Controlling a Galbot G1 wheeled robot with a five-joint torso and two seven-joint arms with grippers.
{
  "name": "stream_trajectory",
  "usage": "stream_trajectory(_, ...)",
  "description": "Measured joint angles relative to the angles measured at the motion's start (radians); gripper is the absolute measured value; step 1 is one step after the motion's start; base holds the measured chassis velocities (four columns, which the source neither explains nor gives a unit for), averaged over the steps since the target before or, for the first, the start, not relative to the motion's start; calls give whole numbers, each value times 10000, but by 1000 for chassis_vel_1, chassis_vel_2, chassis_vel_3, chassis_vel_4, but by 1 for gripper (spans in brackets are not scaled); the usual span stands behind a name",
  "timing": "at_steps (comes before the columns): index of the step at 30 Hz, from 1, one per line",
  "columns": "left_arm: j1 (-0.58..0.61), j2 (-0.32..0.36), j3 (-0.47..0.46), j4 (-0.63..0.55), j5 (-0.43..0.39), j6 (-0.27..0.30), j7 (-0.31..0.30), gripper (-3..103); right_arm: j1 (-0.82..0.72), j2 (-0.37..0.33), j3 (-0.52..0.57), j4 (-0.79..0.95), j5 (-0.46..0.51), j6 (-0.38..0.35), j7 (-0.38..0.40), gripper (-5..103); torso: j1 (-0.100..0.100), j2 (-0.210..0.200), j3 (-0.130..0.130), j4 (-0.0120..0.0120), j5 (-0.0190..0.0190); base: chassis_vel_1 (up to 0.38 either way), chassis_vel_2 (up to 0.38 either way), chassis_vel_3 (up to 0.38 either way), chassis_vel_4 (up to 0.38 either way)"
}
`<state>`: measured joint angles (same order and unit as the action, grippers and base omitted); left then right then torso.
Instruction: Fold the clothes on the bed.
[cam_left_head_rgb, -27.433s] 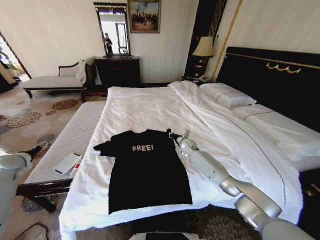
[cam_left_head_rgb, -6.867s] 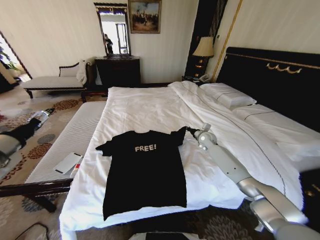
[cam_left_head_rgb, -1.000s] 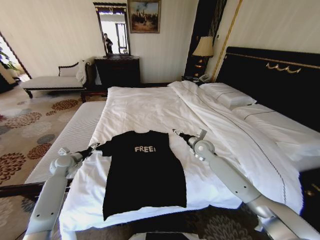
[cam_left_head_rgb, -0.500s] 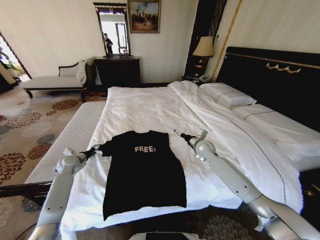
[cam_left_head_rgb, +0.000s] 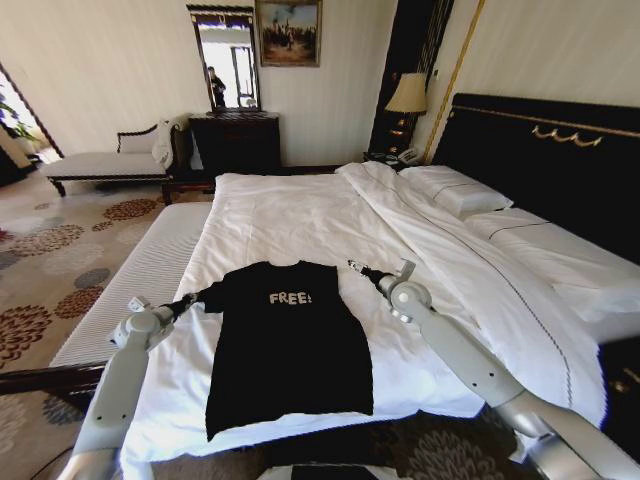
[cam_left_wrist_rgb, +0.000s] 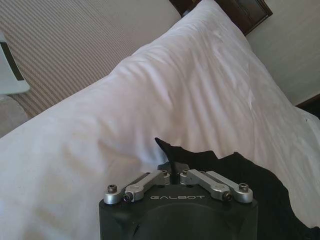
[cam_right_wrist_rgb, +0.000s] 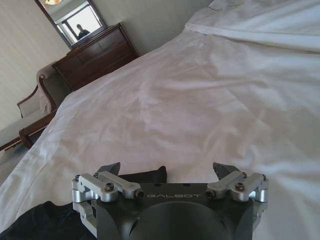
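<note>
T-shirt (cam_left_head_rgb: 290, 345): lying flat, lower centre of frame on bed (cam_left_head_rgb: 300, 215); collar toward far end, hem hanging at near edge, long axis near-to-far.
Room: white sheet lying bare beyond collar & either side.
My L gripper (cam_left_head_rgb: 186, 298): pinching left sleeve tip, fingers closed on it.
My R gripper (cam_left_head_rgb: 355, 268): hovering spread apart beside right sleeve.

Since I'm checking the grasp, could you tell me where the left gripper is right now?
In the head view the left gripper sits at the bed's left edge, shut on the black T-shirt's left sleeve tip.
</note>
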<state>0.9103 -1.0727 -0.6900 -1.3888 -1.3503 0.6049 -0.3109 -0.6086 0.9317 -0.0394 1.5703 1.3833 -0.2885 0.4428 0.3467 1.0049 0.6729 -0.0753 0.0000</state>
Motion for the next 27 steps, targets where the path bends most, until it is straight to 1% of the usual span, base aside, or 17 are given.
stream_trajectory(1, 22, 4, -22, -14, 11, -6, 6, 3, -2, 1, 1, -2, -4, 0, 1, 100, 0, 0, 0, 0, 0, 0, 0, 0, 0)
stream_trajectory(3, 45, 12, -46, -28, 23, -12, 11, 1, -4, 3, 1, -4, -8, 0, 2, 100, 0, 0, 0, 0, 0, 0, 0, 0, 0)
stream_trajectory(7, 137, 75, -146, -164, 41, -38, 63, 0, -5, 5, 1, -9, -27, 2, 5, 100, 0, 0, 0, 1, 0, 0, 0, 0, 0)
stream_trajectory(12, 271, 250, -41, -807, 47, -304, 398, 0, -23, -9, 5, 10, -38, 9, 10, 100, 0, 0, 0, 4, 1, 0, 0, 0, 0)
stream_trajectory(14, 185, 377, 530, -1389, 120, -630, 610, 0, -55, -23, 8, 20, -52, 16, 15, 100, -1, 0, -1, 5, 1, 0, 0, 0, 0)
stream_trajectory(15, 86, 401, 762, -1509, 157, -728, 640, 0, -69, -23, 12, 23, -55, 17, 20, 100, -1, 0, 0, 3, 1, 0, 0, 0, 0)
stream_trajectory(16, 86, 401, 762, -1509, 157, -728, 640, 0, -69, -23, 12, 23, -55, 17, 20, 100, -1, 0, 0, 3, 1, 0, 0, 0, 0)
stream_trajectory(18, -284, 436, 1419, -1663, 277, -957, 656, 0, -109, -28, 31, 29, -73, 24, 30, 100, -2, 0, -1, -3, 3, 0, 0, 0, 0)
stream_trajectory(20, -623, 411, 1946, -1642, 403, -1055, 647, 0, -135, -35, 44, 28, -80, 27, 33, 100, -1, 0, 0, -5, 1, 0, 0, 0, 0)
stream_trajectory(21, -623, 411, 1946, -1642, 403, -1055, 647, 0, -135, -35, 44, 28, -80, 27, 33, 100, -1, 0, 0, -5, 1, 0, 0, 0, 0)
stream_trajectory(25, -1326, 198, 2867, -1265, 733, -1212, 611, 0, -139, -44, 69, -73, -97, 37, 33, 100, -1, 0, 0, 1, 2, 0, 0, 0, 0)
stream_trajectory(27, -1460, 134, 3031, -1191, 782, -1223, 611, 0, -139, -43, 70, -90, -105, 39, 30, 100, -1, 0, 0, 2, 1, 0, 0, 0, 0)
